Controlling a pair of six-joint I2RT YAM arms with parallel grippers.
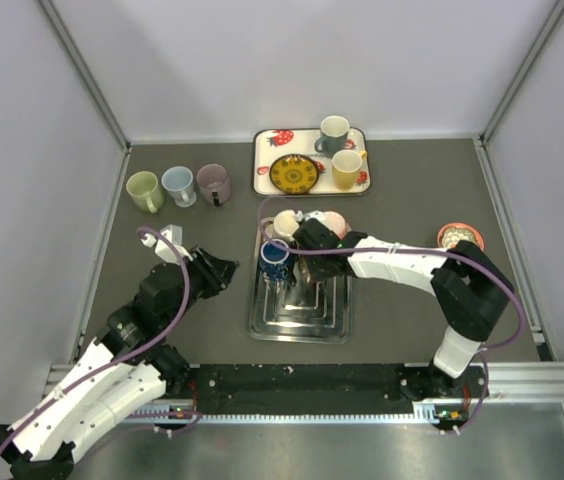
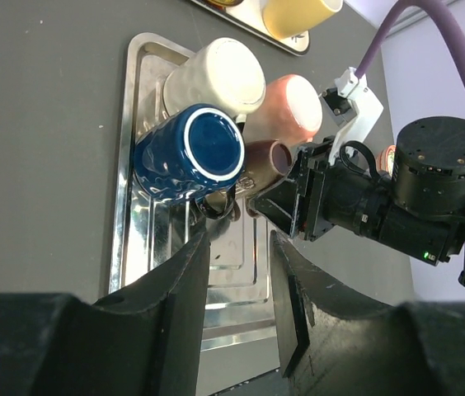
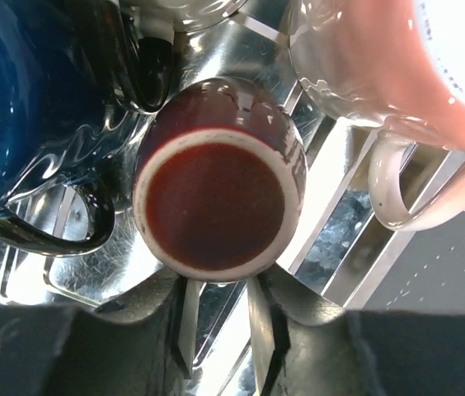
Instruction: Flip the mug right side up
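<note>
Nearest us in the overhead view, the rail [image 1: 312,380] at the near edge carries both arms. From it the left gripper [image 1: 224,272] reaches toward the left side of the metal tray [image 1: 302,325], stopping short of it. The right gripper [image 1: 294,245] stretches in from the right and hangs over the tray's far half, just beside the blue mug [image 1: 274,262]. A cream mug [image 1: 284,222] and a pink mug [image 1: 330,220] stand at the tray's far end, bottoms up. In the left wrist view the nearest things are that gripper's own fingers, standing apart with only tray showing between them: released, holding nothing. Beyond them we see the small brown mug [image 2: 265,158] tucked between the blue and pink mugs, with the right gripper's tips close against it. In the right wrist view the fingers fill the near edge, parted by a narrow gap through which bare tray shows, so we read them as loosened and gripping nothing. Just past their tips the brown mug presents its pale foot ring, mouth out of sight. We judge this to be the mug in hand, and that it is now upside down on the tray. The turn is done: grasping, lifting, flipping and setting it down are all behind us.
</note>
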